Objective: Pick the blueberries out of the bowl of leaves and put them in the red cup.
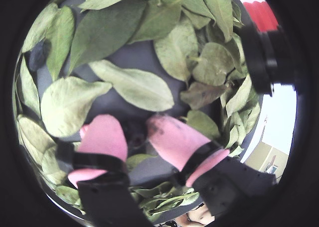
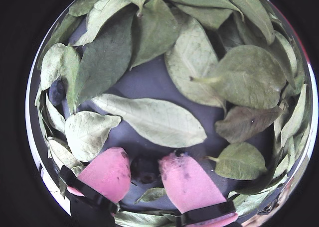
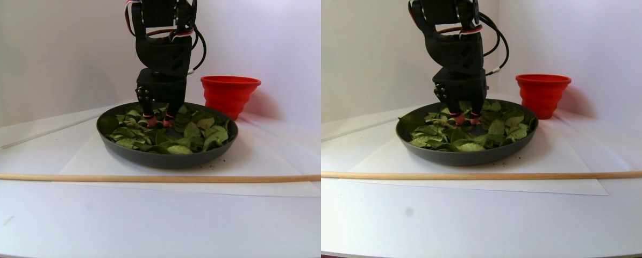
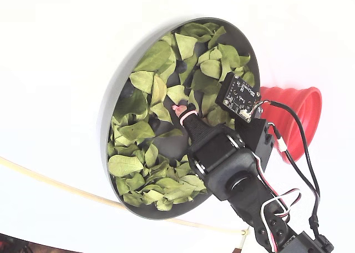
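With the claw [image 2: 145, 170] lowered into the bowl [image 3: 165, 158], its pink pads [image 2: 107, 174] sit either side of one dark blueberry [image 2: 144, 170]. Both wrist views show the berry in the gap between the pads on the bare grey floor of the bowl; it looks touching or nearly touching both, so claw reads as closing on it, though firm grip can't be confirmed. Black bands wrap each pad near its base.

Near to far, stereo pair view: thin wooden rod [image 3: 138, 178] lies across the white table [image 3: 138, 226] in front, then a white paper sheet [image 3: 84, 161] under the bowl, then the bowl full of leaves [image 3: 178, 137], claw entering at about 11 o'clock of the bowl. Red cup [image 3: 229, 94] stands behind the bowl at about 1 o'clock, just beside the rim, upright, inside not visible.

A wrist view: a second blueberry [image 2: 56, 91] sits at 9 o'clock near the bowl wall, partly tucked under leaves. One long pale leaf [image 2: 154, 120] lies just beyond the pads, apart from the gripped berry. Bare grey patch beyond it, ringed by more leaves.

Fixed view: arm [image 4: 233, 170] comes in from 5 o'clock; a small circuit board [image 4: 239, 99] rides on it above the bowl rim, next to the cup.
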`<state>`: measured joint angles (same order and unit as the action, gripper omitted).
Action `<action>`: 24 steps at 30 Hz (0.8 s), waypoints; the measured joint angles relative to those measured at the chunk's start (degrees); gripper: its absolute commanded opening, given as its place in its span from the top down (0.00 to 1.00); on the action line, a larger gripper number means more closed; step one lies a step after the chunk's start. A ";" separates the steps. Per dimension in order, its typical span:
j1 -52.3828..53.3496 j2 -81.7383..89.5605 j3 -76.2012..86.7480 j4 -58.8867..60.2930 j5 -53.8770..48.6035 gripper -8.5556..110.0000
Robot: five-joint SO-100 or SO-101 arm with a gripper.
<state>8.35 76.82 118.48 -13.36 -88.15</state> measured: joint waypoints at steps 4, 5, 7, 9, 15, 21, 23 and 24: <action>0.00 0.00 0.53 -0.44 0.00 0.85; 0.00 0.00 0.53 -0.44 0.00 0.85; 0.00 0.26 0.53 -0.35 0.00 0.85; 0.00 0.62 0.53 0.00 0.00 0.85; 0.00 0.97 0.62 0.09 -0.09 0.85; 0.00 0.97 0.62 0.09 -0.97 0.85; 0.00 1.23 0.62 0.09 -0.97 0.85; 0.00 1.49 0.62 0.09 -0.97 0.85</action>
<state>8.35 78.31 119.09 -13.27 -89.12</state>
